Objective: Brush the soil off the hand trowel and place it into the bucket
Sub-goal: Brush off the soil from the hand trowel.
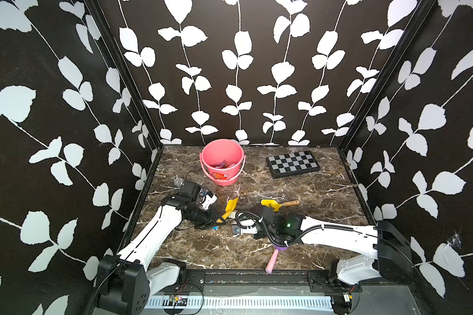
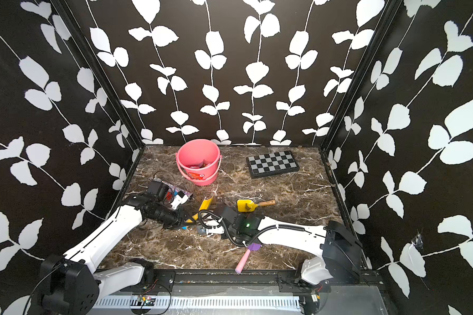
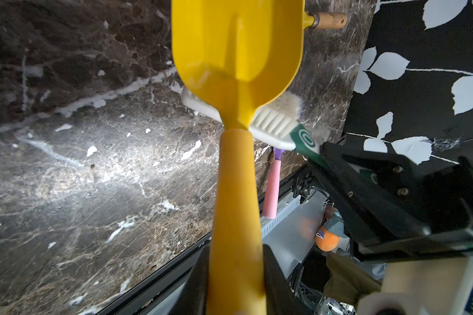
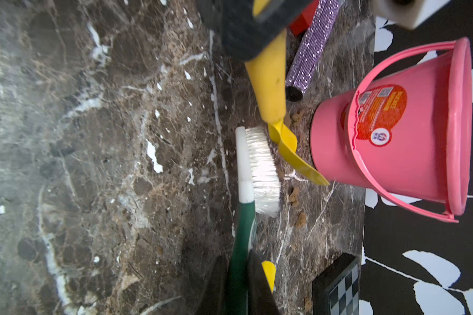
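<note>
Clock set on the marble tabletop [image 1: 325, 196] as both top views show it, twelve at the back wall. Left gripper [image 3: 236, 261] is clenching the handle of the all-yellow hand trowel [image 3: 236, 54], a black finger pressing on each side. The trowel is sitting just off centre toward nine o'clock, blade pointing to one o'clock and ending near the base of the bucket [image 1: 224, 182]; cannot tell whether the tip is touching the marble. Right gripper [image 4: 241, 272] is clamping the green handle of a white-bristled brush [image 4: 260, 169]. The brush head is lying across the blade's neck, on the face hidden in the left wrist view, bristles meeting the blade edge there. The bucket is standing upright at eleven o'clock near the back wall, bail handle hanging down its near side, a few coloured bits lying inside, too small to name. Brown lumps of soil [image 4: 294, 195] are lying scattered on the marble between brush and bucket. A second trowel [image 1: 269, 203], yellow blade and wooden handle, is lying just off centre toward three o'clock, handle pointing to three, partly under the right arm. A chessboard [image 1: 292, 163] is lying flat at one o'clock. A pink-handled purple tool [image 1: 272, 260] is lying at six o'clock by the front edge. A purple glitter tube [image 4: 311, 54] is lying beside the held trowel's handle.
</note>
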